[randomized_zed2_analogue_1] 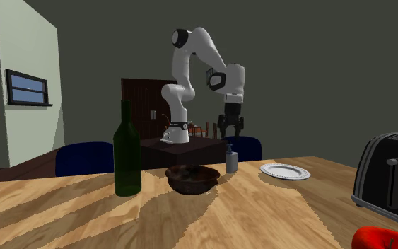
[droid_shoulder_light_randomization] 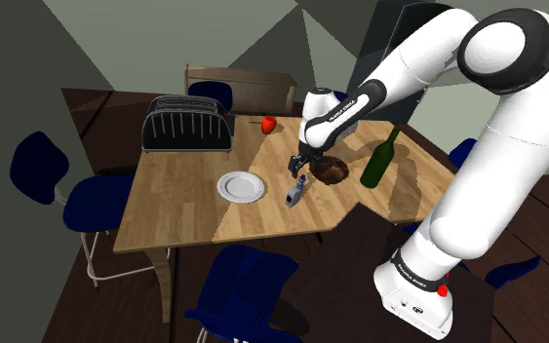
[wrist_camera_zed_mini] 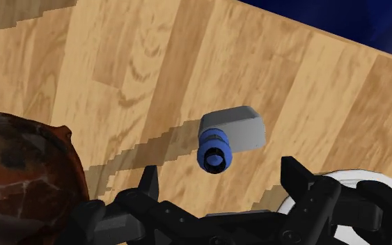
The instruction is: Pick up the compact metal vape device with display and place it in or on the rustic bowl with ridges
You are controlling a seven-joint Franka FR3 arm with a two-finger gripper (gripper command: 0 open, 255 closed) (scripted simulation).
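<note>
Gripper [droid_shoulder_light_randomization: 301,162] released, fingers spread, nothing held. It hovers at the shoulder view's centre, over the vape device [droid_shoulder_light_randomization: 294,193]. Device stands upright on the wooden surface [droid_shoulder_light_randomization: 184,216] just left of the dark brown bowl [droid_shoulder_light_randomization: 331,172], with the green bottle [droid_shoulder_light_randomization: 380,158] further right.

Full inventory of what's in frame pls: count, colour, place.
vape device: 1, grey with blue tip, upright on table between plate and bowl
bowl: 1, dark brown, on table beside bottle
bottle: 1, green, upright on table
plate: 1, white, mid-table
toaster: 1, black, table's far left in shoulder view
red object: 1, table's far edge
table: 1, light wood
chairs: several, blue, around table
arm: 1, white
gripper: 1, black, open, above vape device
</note>
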